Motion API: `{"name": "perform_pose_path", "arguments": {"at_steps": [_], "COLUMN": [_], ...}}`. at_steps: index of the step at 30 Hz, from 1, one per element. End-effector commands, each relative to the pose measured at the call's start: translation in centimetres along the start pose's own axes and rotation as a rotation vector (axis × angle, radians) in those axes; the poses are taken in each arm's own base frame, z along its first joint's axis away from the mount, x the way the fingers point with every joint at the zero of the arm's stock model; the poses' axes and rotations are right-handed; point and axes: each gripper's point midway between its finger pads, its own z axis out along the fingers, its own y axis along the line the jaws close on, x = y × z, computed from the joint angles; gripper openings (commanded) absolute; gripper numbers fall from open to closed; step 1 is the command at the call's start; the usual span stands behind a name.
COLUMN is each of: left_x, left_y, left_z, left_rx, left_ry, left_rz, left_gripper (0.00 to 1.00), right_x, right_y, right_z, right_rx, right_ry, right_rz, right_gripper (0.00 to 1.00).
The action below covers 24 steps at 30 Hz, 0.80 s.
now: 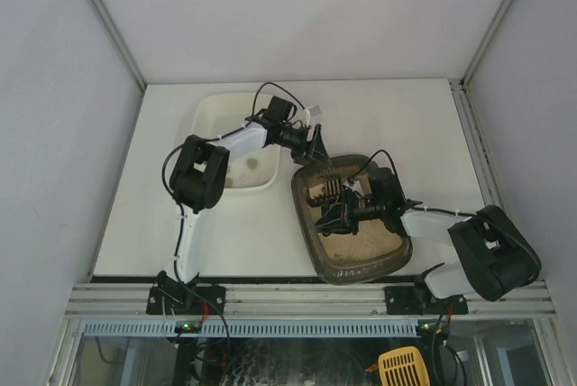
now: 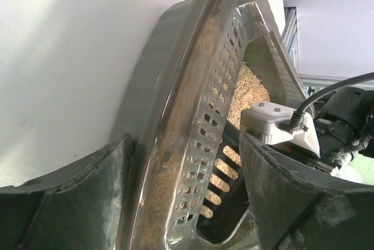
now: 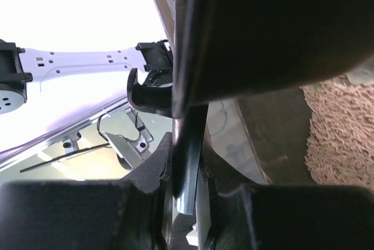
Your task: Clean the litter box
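Observation:
The litter box (image 1: 361,255) is a dark brown-grey tray with beige litter, at the centre right of the table. My left gripper (image 1: 317,150) is at its far rim. In the left wrist view the gripper (image 2: 184,139) is open and its fingers straddle the thick, litter-dusted rim (image 2: 193,86); the right finger stands apart from the rim. My right gripper (image 1: 347,210) is over the litter, shut on the handle of a black slotted scoop (image 1: 326,195). In the right wrist view the gripper (image 3: 190,174) pinches the thin dark handle (image 3: 190,139). The scoop's slots (image 2: 225,168) show behind the rim.
A plain white tub (image 1: 216,120) stands at the back left, beneath the left arm, with a small brown bit (image 1: 255,166) inside. The right arm's wrist camera housing (image 2: 274,124) is close to the left gripper. White enclosure walls surround the table.

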Motion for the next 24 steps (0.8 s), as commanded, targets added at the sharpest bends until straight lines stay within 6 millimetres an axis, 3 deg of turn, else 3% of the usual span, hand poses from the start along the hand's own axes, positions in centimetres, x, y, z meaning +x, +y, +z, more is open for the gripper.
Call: {"name": "perform_pose_path", "arguments": {"at_steps": [1,5,10,15,19,24], "left_x": [0.8,1.2,1.5,1.7,1.8,1.6], "left_y": [-2.7,-2.4,-2.3,-2.0,-1.9,-2.6], "left_z": [-0.8,-0.8,-0.8,-0.8,-0.7,-0.7], "left_rx": [0.066,0.062,0.057,0.046,0.044,0.052], "left_ry": [0.050,0.065,0.069,0.070,0.065,0.041], "left_rz": [0.042,0.039,0.042,0.047,0.034,0.019], "left_gripper": [0.74,0.68,0.64,0.62,0.75,0.70], "right_x": [2.1,3.5,4.5,4.0,3.2,2.3], "right_y": [-4.5,-5.8,-5.9,-4.6,-4.4,-2.4], "right_z": [-1.0,-1.6,-2.7,-3.9,-4.2,-3.5], "right_rx": [0.163,0.219,0.285,0.304,0.331,0.284], "right_ry": [0.072,0.117,0.144,0.078,-0.001,-0.076], "right_rz": [0.049,0.123,0.130,0.098,0.113,0.167], "right_gripper": [0.00,0.00,0.00,0.00,0.00,0.00]}}
